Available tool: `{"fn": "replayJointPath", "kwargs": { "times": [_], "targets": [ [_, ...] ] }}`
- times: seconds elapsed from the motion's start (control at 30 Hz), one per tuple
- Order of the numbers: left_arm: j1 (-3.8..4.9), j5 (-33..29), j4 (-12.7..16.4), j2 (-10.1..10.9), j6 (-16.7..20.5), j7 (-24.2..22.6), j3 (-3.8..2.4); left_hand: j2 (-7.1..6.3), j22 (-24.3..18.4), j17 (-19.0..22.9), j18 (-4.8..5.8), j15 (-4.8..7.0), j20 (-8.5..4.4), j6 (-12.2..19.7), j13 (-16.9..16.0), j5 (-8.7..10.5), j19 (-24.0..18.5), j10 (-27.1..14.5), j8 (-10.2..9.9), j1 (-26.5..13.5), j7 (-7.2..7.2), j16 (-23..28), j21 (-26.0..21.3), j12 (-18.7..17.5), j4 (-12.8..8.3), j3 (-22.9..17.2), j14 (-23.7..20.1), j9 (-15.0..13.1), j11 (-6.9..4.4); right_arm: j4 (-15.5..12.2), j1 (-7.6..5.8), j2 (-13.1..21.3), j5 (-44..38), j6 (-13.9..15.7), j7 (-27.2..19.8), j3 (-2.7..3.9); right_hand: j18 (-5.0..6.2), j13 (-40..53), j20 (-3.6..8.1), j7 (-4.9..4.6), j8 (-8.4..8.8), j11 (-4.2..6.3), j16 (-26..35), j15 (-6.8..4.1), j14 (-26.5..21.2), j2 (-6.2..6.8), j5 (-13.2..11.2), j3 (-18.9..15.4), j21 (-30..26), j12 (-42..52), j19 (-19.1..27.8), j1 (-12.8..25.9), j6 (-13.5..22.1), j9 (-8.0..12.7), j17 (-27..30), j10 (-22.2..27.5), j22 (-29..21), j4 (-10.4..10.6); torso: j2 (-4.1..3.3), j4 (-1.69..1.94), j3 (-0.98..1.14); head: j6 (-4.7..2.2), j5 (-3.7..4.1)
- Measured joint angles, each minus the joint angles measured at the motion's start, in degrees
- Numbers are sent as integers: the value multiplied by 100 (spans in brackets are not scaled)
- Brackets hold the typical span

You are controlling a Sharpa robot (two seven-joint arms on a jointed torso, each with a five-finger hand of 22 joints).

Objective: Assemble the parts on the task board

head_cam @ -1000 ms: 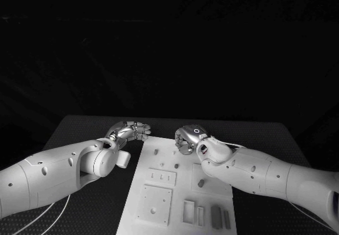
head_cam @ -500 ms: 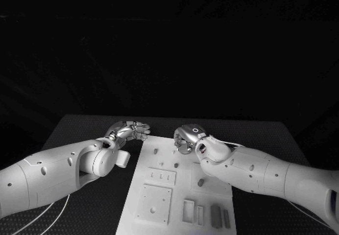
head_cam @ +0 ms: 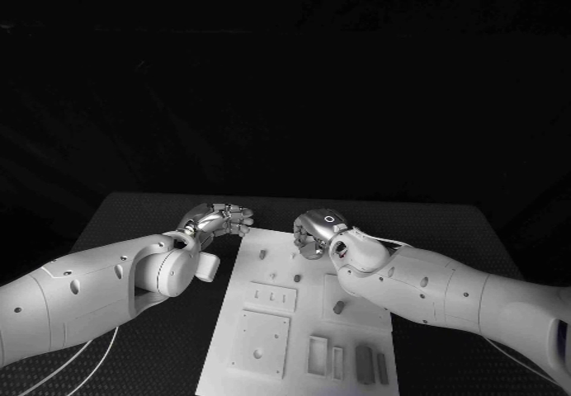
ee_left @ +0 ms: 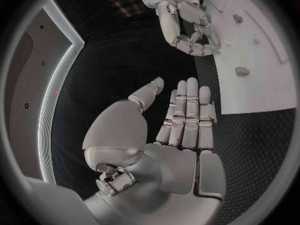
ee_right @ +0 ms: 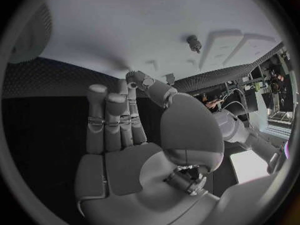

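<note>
Right hand [head_cam: 317, 233], at the far end of the task board [head_cam: 276, 346]: seen from its own wrist, the fingers [ee_right: 111, 116] are curled and the thumb meets a fingertip; a small peg is held between them, though whether a fingertip touches the board cannot be told. Left hand [head_cam: 220, 219], over the bench [head_cam: 143, 216] just beside the board's far left corner: the left wrist view shows its fingers [ee_left: 187, 110] straight and together, thumb apart, palm empty. In the head view the board runs from between the two hands toward the robot. Several small parts [head_cam: 338, 308] stand or lie on it, among them two pegs near the far end [head_cam: 270, 257] and narrow pieces [head_cam: 364, 364] by the slots at the near edge. The right wrist view shows one further peg [ee_right: 194, 43] upright on the board. Judged from the layout, assembly is at an early or middle stage: some parts appear seated, the near-edge pieces appear loose, and several recesses look unfilled. The right hand carries a peg, so the next step would be to release it on the board.
</note>
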State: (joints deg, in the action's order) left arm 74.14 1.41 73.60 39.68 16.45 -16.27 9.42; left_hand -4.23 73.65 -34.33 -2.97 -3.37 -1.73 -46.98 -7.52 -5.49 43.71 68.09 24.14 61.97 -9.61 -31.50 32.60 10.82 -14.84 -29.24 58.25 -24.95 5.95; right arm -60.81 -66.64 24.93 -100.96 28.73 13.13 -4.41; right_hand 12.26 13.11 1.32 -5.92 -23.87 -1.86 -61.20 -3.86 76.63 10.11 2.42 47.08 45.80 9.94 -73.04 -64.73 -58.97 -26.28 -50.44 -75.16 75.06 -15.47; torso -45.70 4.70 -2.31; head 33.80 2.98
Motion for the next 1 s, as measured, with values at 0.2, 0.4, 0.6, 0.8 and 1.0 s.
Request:
{"fn": "replayJointPath", "kwargs": {
  "times": [0.2,0.4,0.6,0.8,1.0],
  "targets": [
    [0,-1,-6,-4,0,1,0,0,0,0,0,0,0,0,0,0,0,0,0,0,0,0,0,0,0,0,0,-3,0,83,5,-44,150,-2,-42,-25,-37,-130,-21,-285,437,-316,12,218,-108,395,31,-13,-3,-462,101,61,747,150,75,718,0,151,-4,-5,-1,-3,3],
    [0,-1,-22,-5,0,3,0,0,-7,1,1,0,0,0,0,0,0,0,0,0,0,0,0,0,-21,-21,0,-12,0,111,7,-43,293,27,-90,-36,-38,-293,-71,-393,630,-521,12,410,-139,611,32,-183,-3,-641,112,130,1188,234,106,1270,0,217,-7,-3,1,-4,-1],
    [0,-1,-26,17,0,3,0,0,-6,1,1,0,0,0,0,0,0,0,0,0,0,0,0,0,-21,-21,0,-12,0,91,7,21,395,122,-140,-36,-38,-342,-80,-391,630,-553,-6,439,-150,641,34,-226,-3,-641,121,99,1206,234,115,1315,0,219,-7,-4,1,-12,-7],
    [0,-3,-31,36,2,3,0,0,-6,2,2,0,0,0,0,0,0,0,0,0,0,0,0,0,-21,-21,0,-11,0,-81,5,163,481,246,-195,-37,-38,-360,-81,-391,630,-558,-43,439,-151,663,34,-243,-3,-614,121,77,1205,229,138,1320,0,250,-7,-15,1,-47,1],
    [0,-6,-37,57,1,2,0,0,-6,-4,2,0,0,0,0,0,0,0,0,0,0,0,0,0,-21,-21,0,-17,0,-673,-130,675,672,390,-325,-5,-38,-338,-103,-429,513,-437,-70,401,-117,650,34,-145,-3,-439,99,-2,1052,193,178,1026,0,350,-7,-25,15,-110,19]
  ]
}}
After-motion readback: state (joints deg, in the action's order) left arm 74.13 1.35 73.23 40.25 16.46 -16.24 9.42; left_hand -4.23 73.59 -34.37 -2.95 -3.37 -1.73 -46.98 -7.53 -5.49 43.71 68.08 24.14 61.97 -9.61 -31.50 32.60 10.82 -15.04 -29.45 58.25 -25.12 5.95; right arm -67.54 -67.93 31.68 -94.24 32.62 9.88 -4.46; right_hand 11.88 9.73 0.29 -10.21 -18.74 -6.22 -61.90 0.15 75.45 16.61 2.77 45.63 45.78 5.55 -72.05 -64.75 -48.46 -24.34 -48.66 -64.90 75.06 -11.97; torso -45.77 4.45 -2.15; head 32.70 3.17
